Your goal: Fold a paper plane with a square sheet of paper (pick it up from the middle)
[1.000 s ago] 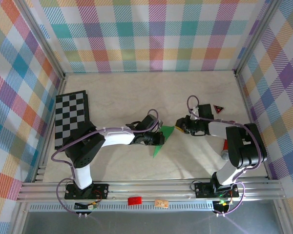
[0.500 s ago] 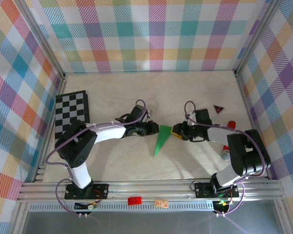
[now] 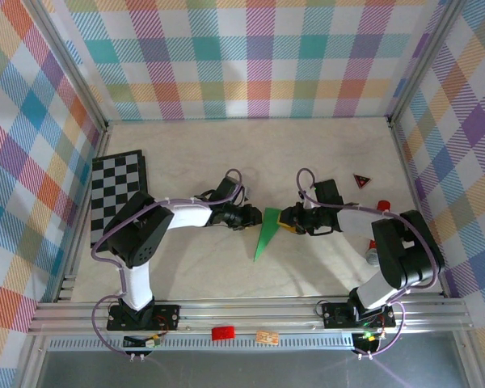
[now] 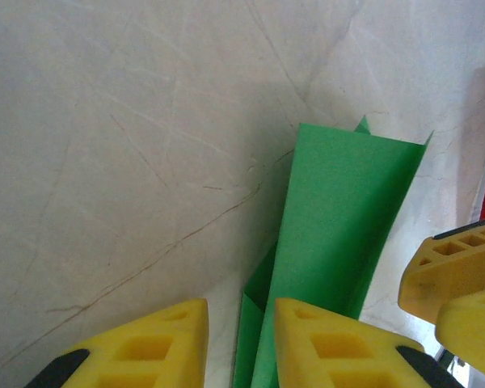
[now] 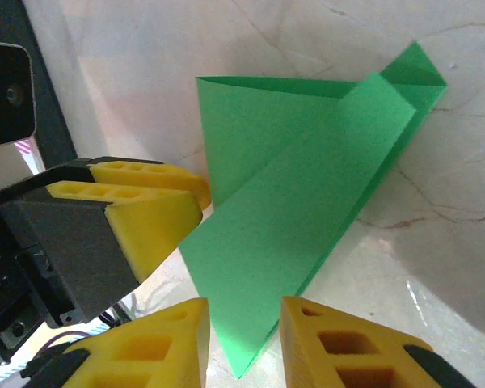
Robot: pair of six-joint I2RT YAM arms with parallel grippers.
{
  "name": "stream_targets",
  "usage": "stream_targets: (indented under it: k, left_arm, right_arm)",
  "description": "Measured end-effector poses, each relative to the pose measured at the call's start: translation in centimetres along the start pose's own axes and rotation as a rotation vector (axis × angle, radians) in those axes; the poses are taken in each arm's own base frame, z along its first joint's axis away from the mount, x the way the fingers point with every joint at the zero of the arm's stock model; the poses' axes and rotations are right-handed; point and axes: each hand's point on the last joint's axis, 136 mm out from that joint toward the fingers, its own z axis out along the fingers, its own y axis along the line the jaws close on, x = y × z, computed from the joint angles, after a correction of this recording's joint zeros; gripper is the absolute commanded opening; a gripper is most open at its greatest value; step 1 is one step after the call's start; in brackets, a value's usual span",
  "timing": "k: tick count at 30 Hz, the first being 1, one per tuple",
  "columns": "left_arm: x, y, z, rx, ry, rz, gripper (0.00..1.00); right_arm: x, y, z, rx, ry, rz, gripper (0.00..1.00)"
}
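Left tool (image 3: 248, 217) and right tool (image 3: 285, 220), jaws slightly apart, flank the paper plane (image 3: 267, 231); close gently, squarely on its folds.

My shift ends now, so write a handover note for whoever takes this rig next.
Left gripper: jaws slightly apart around a flap at the wide end of the paper plane, apparently not clamping.
Right gripper: likewise parted, at the opposite corner.
Plane lies on the table between them.
Done: sheet folded into a narrow dart.
Left: probably press creases, withdraw arms.
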Motion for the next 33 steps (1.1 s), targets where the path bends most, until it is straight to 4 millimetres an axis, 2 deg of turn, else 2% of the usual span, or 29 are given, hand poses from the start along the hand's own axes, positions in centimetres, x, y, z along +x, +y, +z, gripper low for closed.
stream_targets:
  k: [15, 20, 25, 29, 33]
  left_arm:
    - [-0.1, -1.3, 1.2, 0.078, 0.054, 0.029, 0.27]
    - [0.3, -1.7, 1.3, 0.103, 0.077, 0.038, 0.21]
    - [0.1, -1.9, 1.2, 0.113, 0.067, 0.066, 0.11]
    - [-0.1, -2.0, 0.3, 0.105, 0.034, 0.083, 0.05]
    - [-0.9, -2.6, -1.3, 0.088, -0.04, 0.117, 0.04]
  right_arm:
    - [-0.1, -1.7, 1.4, 0.078, 0.03, 0.026, 0.22]
    - [0.1, -2.3, 1.6, 0.097, 0.038, 0.034, 0.22]
    - [0.2, -2.5, 1.5, 0.112, 0.038, 0.039, 0.28]
    - [-0.1, -1.5, 0.9, 0.094, 0.013, 0.023, 0.33]
    - [-0.5, 0.2, -0.2, 0.052, -0.031, 0.007, 0.38]
